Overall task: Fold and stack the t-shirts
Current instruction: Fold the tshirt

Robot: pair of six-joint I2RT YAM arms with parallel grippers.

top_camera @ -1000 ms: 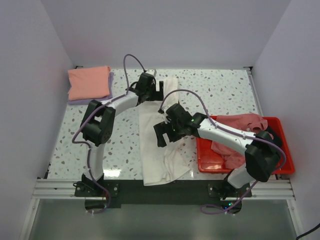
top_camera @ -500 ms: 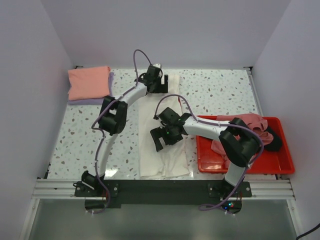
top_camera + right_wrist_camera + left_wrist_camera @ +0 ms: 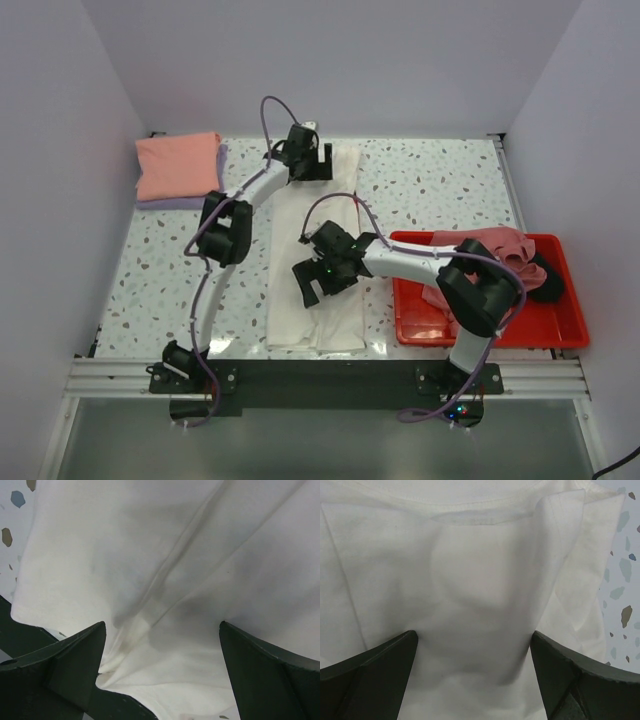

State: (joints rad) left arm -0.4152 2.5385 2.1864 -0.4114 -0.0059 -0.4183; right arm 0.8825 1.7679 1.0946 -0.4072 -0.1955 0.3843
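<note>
Table: a speckled terrazzo top (image 3: 440, 190) between pale walls, with both arm bases at its near edge.
Cream-white t-shirt (image 3: 290, 315): laid in a long, narrow strip down the middle of the table, running from the far side to the near edge, where its end reaches the dark rail. The sides are turned in over the body. The left wrist view shows the neckline end (image 3: 480, 605) with one folded flap along its right side. The right wrist view shows soft creases across the lower part (image 3: 165, 555).
Red plastic tray (image 3: 555, 320): on the table's right side, just beside the cream-white t-shirt.
Dusty rose t-shirt (image 3: 490, 245): crumpled in the tray, part of it spilling over the far rim.
Black garment (image 3: 548, 280): bunched at the tray's right end, touching the dusty rose t-shirt.
Salmon-pink t-shirt (image 3: 178, 165): folded into a neat block in the far left corner, well apart from the strip.
Lavender t-shirt (image 3: 160, 203): under the salmon-pink one — only its edges show.
Left gripper (image 3: 318, 160) (image 3: 475, 650): over the far, neckline end of the cream-white t-shirt, jaws spread wide with bare cloth between the fingers (image 3: 370, 670). It grasps nothing.
Right gripper (image 3: 312, 285) (image 3: 162, 650): over the near half of the strip, about midway across its width, jaws likewise wide apart and holding nothing. Whether its fingers (image 3: 55, 665) touch the cloth cannot be told.
</note>
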